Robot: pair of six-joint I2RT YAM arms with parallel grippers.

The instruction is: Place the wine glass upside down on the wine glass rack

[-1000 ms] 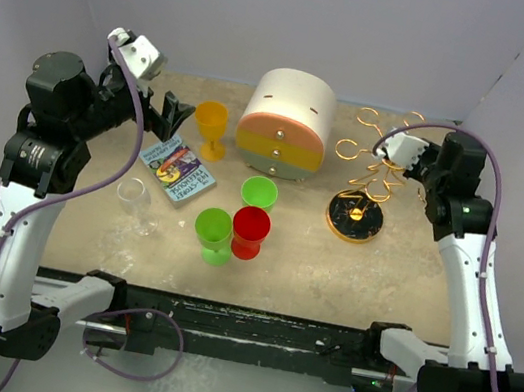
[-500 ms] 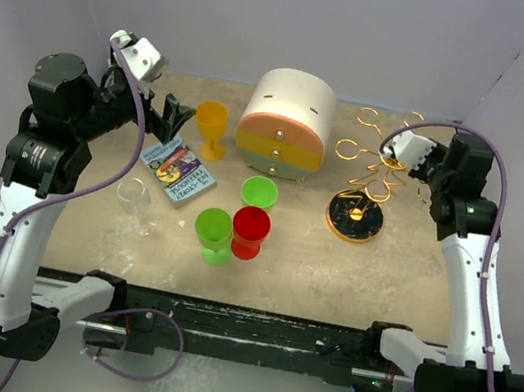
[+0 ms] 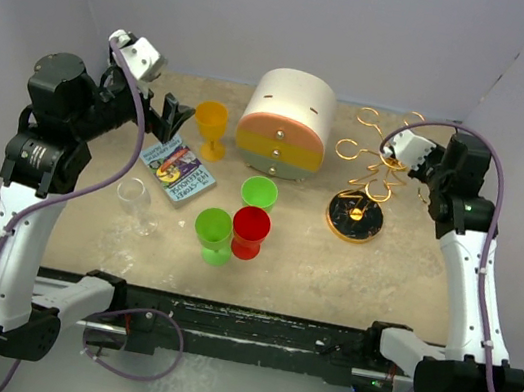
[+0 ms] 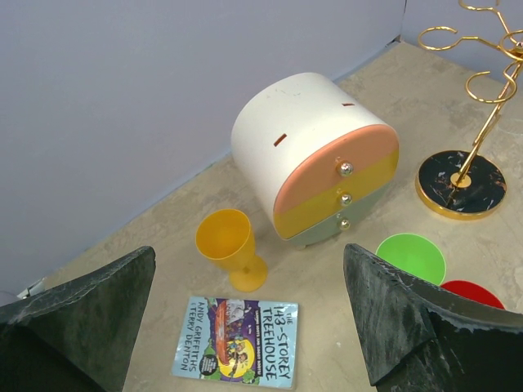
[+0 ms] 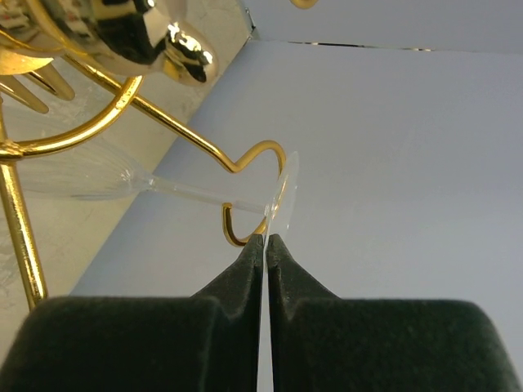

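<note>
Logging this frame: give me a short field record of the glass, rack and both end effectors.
wine glass: clear, stem lying in a rack loop, foot pinched
wine glass rack: gold wire, on black-and-gold disc, right of drawer box
right end effector: shut on wine glass foot
left end effector: open, empty, facing orange goblet and book

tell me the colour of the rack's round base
The base is black with a gold rim, clearest in the left wrist view.

Right claw point(image 5: 266, 245) displaced slightly rightward relative to the wine glass rack point(image 3: 356, 217) since one second ago, right elbow shifted slightly inward.
</note>
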